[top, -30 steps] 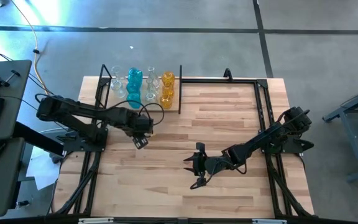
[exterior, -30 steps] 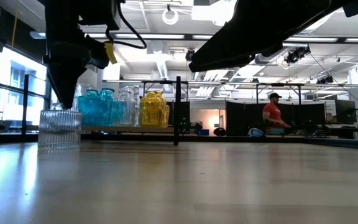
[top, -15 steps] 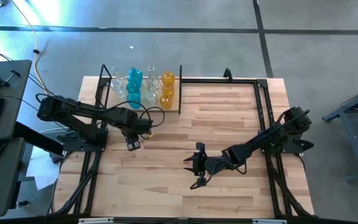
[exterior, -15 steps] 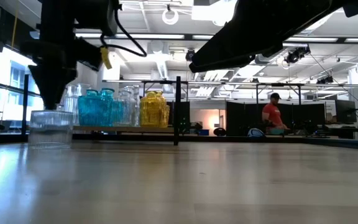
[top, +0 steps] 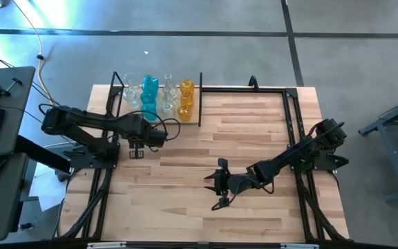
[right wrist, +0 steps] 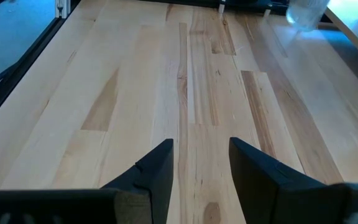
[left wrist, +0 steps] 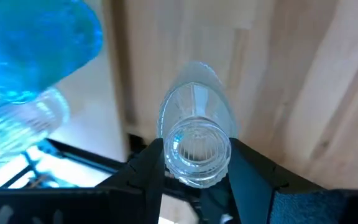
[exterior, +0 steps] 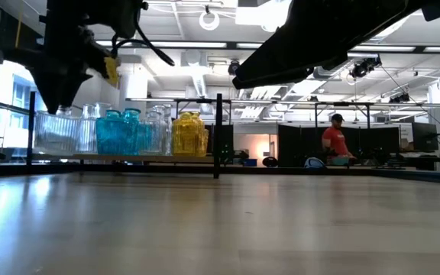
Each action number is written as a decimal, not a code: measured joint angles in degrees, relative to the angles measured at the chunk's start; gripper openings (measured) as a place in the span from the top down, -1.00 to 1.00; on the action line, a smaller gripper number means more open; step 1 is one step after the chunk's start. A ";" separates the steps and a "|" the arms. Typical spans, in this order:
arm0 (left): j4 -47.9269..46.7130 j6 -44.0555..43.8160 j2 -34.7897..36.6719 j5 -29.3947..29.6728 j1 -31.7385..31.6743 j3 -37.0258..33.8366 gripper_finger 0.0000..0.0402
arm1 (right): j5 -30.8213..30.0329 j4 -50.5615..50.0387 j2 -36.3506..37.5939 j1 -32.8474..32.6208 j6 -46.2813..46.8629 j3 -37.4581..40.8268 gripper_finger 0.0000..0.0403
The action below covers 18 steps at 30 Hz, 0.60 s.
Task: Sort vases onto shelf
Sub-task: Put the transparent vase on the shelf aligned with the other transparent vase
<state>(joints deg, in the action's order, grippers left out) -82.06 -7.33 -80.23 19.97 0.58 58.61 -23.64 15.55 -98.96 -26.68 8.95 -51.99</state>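
A clear ribbed vase point(exterior: 56, 131) hangs over the table's left part, with my left gripper point(top: 137, 149) shut on it from above. In the left wrist view its round mouth point(left wrist: 197, 149) faces the camera. The shelf point(top: 156, 114) stands at the table's far left. Teal point(exterior: 121, 131), clear point(exterior: 156, 130) and amber point(exterior: 189, 134) vases rest on it on their bases. My right gripper point(top: 216, 185) waits over the table's middle, open, with nothing between its fingers point(right wrist: 157, 171). My left gripper pinches the clear vase's narrow neck point(left wrist: 174, 163), just below the mouth, between its two fingers point(left wrist: 248, 169). The fingers come from above, slanting steeply down. The vase hangs below them, body downward, lifted clear of the table.
Black frame rails run along the table's left point(top: 106, 149) and right point(top: 292, 131) sides. The shelf's black end post point(exterior: 218, 134) stands at its right end. Bare wood point(top: 206, 145) lies between the arms. A person point(exterior: 334, 141) is far behind the table.
My left gripper has risen and gone toward the table's left edge, rolling at the wrist. The clear vase, which stood on the table a second ago, now hangs lifted clear, about level with the vases on the shelf.
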 joint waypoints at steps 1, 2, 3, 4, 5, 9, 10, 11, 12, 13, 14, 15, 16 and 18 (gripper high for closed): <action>-0.38 0.90 0.16 0.78 -0.44 0.20 0.35 | 0.00 -0.02 0.00 0.00 0.00 0.00 0.32; -0.80 1.96 0.48 1.71 -1.05 0.21 0.35 | 0.00 -0.02 0.00 0.00 0.00 -0.02 0.32; -1.08 2.90 0.89 2.56 -1.87 0.22 0.35 | 0.00 -0.02 0.00 0.00 0.02 0.00 0.32; -1.06 3.60 1.34 3.05 -2.79 0.24 0.35 | 0.00 -0.02 0.00 -0.01 0.01 -0.02 0.32; -0.84 4.35 1.82 3.21 -3.74 0.24 0.35 | 0.00 -0.02 0.00 -0.08 0.00 0.00 0.32; -0.43 7.41 4.51 3.84 -7.82 0.24 0.35 | 0.00 -0.15 0.00 -0.13 0.02 0.00 0.32; -0.14 8.30 5.35 3.85 -8.86 0.24 0.35 | 0.02 -0.18 0.00 -0.13 0.02 0.00 0.32; 0.04 9.34 6.15 3.87 -9.96 0.24 0.35 | 0.01 -0.23 0.00 -0.13 0.02 0.00 0.32; 0.04 10.22 6.95 3.87 -11.13 0.26 0.35 | 0.02 -0.28 0.00 -0.13 0.02 0.00 0.32; 0.30 11.30 7.71 3.87 -12.31 0.24 0.35 | 0.02 -0.28 0.00 -0.13 0.00 -0.02 0.32; 0.61 12.55 8.61 3.86 -13.52 0.24 0.35 | 0.02 -0.28 0.00 -0.15 0.01 -0.01 0.32; 1.16 13.80 9.53 3.88 -14.68 0.24 0.35 | 0.00 -0.28 0.00 -0.20 0.00 0.00 0.32; 1.92 15.18 10.35 3.94 -15.89 0.25 0.35 | 0.00 -0.28 0.00 -0.23 0.02 -0.01 0.32; 3.33 18.02 11.47 4.55 -18.24 0.24 0.35 | 0.00 -0.28 0.00 -0.36 0.01 0.00 0.32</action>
<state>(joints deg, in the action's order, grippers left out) -78.73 10.69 -68.76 24.52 -17.66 58.85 -23.64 15.27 -98.96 -27.04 8.97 -51.99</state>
